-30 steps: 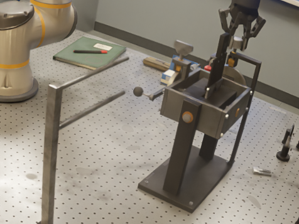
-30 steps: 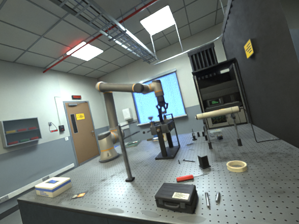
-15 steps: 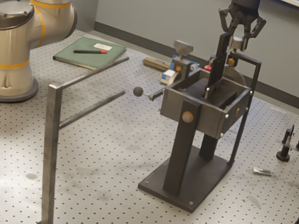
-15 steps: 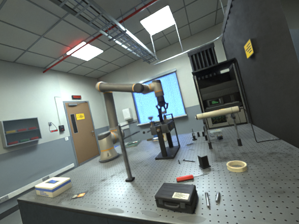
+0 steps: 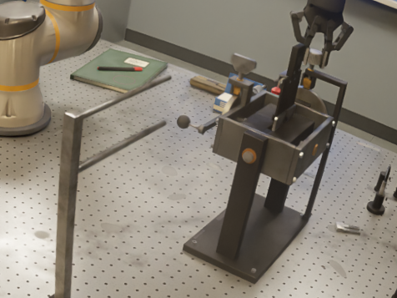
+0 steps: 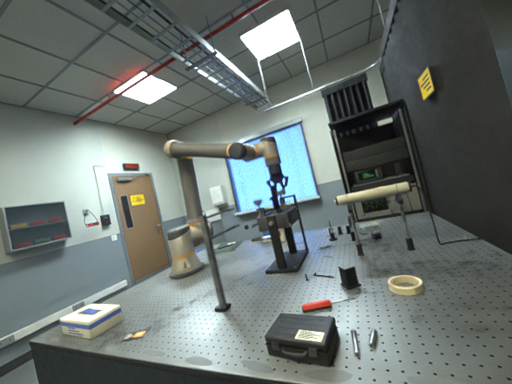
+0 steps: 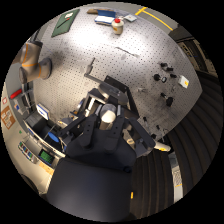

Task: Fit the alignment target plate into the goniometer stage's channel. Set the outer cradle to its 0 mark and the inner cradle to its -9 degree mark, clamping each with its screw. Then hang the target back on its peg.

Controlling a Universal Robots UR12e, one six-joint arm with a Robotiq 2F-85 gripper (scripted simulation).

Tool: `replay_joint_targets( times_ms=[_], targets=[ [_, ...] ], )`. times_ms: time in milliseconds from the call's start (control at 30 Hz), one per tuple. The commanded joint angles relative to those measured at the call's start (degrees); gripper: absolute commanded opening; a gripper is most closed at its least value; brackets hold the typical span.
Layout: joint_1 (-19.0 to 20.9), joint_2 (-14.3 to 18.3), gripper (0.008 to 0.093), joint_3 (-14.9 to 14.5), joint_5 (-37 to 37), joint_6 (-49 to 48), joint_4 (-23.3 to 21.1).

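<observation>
The dark alignment target plate (image 5: 288, 85) stands upright in the channel of the goniometer stage (image 5: 271, 143). A silver cylindrical knob (image 5: 313, 57) sticks out at the top of the black frame. The stage's box-shaped cradles sit on two posts over a black base plate (image 5: 246, 243). A ball-ended lever (image 5: 196, 125) sticks out to the left. A wing-headed clamp screw (image 5: 242, 66) stands at the back left. A thin black frame (image 5: 329, 118) rises along the right side, with an orange part (image 5: 307, 82) near its top. My gripper (image 5: 319, 49) hangs over the stage. It is closed on the clamp screw's silver knob (image 7: 107, 117) atop the black frame.
Behind the stage are the grey wall, a blue and white box (image 5: 225, 102) and a white bottle with a red cap (image 7: 117, 26). A green notebook with a pen (image 5: 119, 69) lies far left. A grey metal stand (image 5: 71, 177) rises near left. Small black posts (image 5: 378, 193) stand right.
</observation>
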Motion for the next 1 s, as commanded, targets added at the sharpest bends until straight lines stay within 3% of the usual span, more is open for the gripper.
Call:
replay_joint_targets(
  times_ms=[0,200,967],
  targets=[
    [0.05,-0.05,0.0080,-0.05,0.10,0.01,0.03],
    [0.05,-0.05,0.0080,-0.05,0.10,0.01,0.03],
    [0.05,-0.05,0.0540,-0.05,0.10,0.01,0.03]
  ],
)
